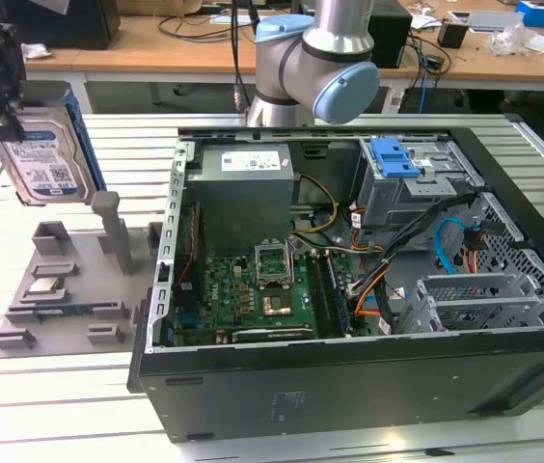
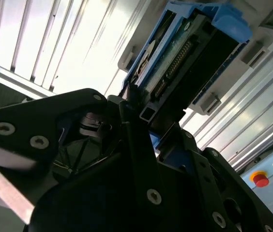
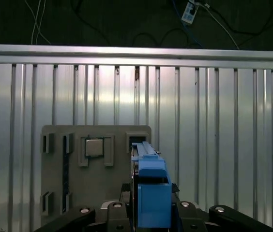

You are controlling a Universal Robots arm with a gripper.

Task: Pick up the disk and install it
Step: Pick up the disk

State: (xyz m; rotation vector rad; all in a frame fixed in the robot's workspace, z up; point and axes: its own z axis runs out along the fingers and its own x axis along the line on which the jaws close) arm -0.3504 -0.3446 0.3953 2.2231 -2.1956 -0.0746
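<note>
1 disk (image 1: 45,159) in 1 gripper (image 1: 2,96)

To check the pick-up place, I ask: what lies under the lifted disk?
Under the disk, the first wrist view shows a grey holder tray with a square chip in one pocket. The disk and the end effector cover part of the tray.

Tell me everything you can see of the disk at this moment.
The disk is a flat silver metal slab with a white-and-blue label and blue plastic rails along its edges. It hangs nearly upright, slightly tilted, above the grey holder at the exterior view's left, outside the computer case. The gripper holds its upper end, jaws shut on it. The second wrist view shows its connector edge.
</note>
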